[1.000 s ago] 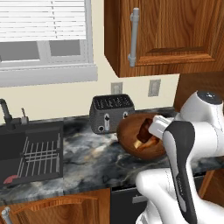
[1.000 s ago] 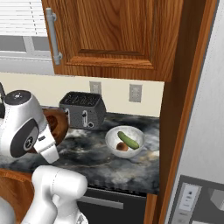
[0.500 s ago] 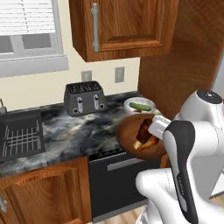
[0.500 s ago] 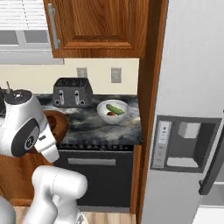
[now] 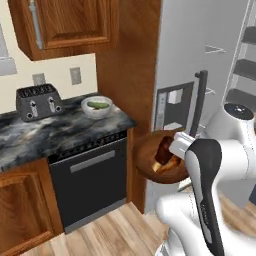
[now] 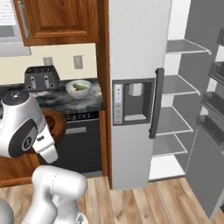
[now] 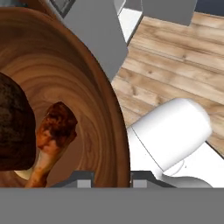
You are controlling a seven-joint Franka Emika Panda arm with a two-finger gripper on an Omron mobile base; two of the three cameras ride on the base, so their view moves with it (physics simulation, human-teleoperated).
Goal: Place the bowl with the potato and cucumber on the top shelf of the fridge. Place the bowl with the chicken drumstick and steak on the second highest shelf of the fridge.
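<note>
My gripper (image 7: 112,180) is shut on the rim of the brown wooden bowl (image 5: 156,156), which hangs in the air in front of the fridge door. Inside it lie the dark steak (image 7: 13,127) and the golden chicken drumstick (image 7: 53,133). The pale speckled bowl (image 6: 78,89) stands on the dark counter by the wooden side panel, with the green cucumber (image 6: 80,86) across it. The potato is too small to make out. The fridge stands open on the right, showing the top shelf (image 6: 185,46) and the second highest shelf (image 6: 176,85), both bare.
A dark toaster (image 5: 37,101) sits on the counter left of the pale bowl. The closed fridge door with its dispenser (image 6: 132,100) and dark handle (image 6: 155,103) stands between counter and open compartment. Door bins (image 6: 215,72) jut out at far right. Wooden floor lies below.
The base has driven to the right, so the sink and most of the window left the views and the open fridge came in. The brown bowl stays in my gripper.
</note>
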